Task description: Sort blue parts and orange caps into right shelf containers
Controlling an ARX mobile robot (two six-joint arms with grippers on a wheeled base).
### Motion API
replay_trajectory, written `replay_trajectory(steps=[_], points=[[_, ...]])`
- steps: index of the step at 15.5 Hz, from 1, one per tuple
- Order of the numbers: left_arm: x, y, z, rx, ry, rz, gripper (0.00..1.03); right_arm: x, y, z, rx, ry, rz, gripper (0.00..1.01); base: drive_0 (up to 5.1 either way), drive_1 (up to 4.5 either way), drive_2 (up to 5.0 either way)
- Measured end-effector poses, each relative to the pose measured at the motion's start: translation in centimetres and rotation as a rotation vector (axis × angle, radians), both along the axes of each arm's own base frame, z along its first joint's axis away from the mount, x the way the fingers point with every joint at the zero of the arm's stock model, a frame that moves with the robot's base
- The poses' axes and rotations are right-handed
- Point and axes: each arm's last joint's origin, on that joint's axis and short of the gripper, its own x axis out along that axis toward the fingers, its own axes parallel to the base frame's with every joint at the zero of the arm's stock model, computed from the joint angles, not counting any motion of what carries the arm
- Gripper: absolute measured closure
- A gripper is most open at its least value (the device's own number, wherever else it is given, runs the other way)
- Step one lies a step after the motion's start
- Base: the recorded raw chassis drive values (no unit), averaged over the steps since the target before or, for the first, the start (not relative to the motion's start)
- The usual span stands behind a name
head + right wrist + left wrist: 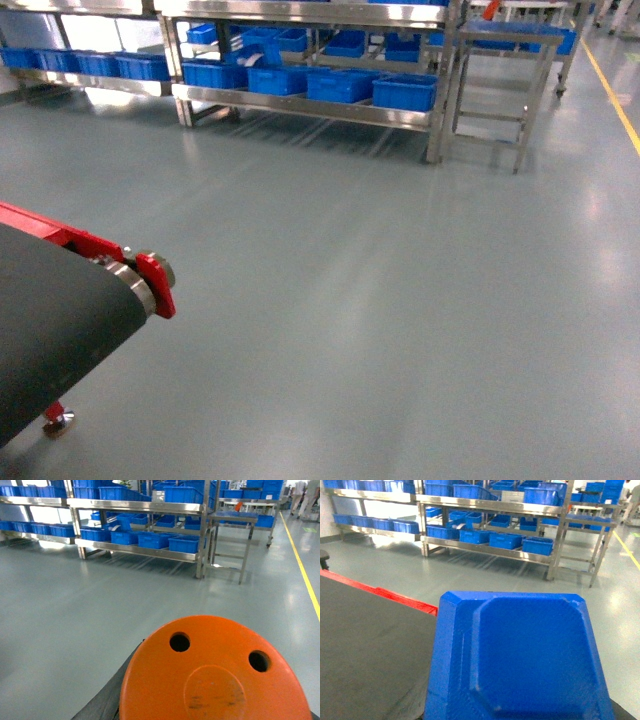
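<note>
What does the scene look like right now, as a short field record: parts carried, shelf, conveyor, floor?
blue part: fills the left wrist view, close to the camera
orange cap: fills the right wrist view, two round holes visible
hands: partly visible in both wrist views
shelf containers: blue crates on the steel shelf, far across the floor
conveyor: black belt with red frame, lower left of head view
floor: grey, yellow line at right

A wide grey floor (380, 300) is lying open between the near conveyor belt (50, 320) at the left and the far steel shelves (310, 100). Blue crates (340, 85) are filling the low shelf, and a steel stand (500, 90) is blocking the far right.
</note>
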Motion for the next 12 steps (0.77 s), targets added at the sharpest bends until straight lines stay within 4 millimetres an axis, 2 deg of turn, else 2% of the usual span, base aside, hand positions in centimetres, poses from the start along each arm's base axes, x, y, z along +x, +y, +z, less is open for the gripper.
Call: replay_trajectory(steps=[12], points=[[0.00,0.00,0.00,0.000,0.000,0.000,0.61,0.00,0.00,0.00,0.000,0.000,0.000,0.58,-1.8,-1.78,-1.8]])
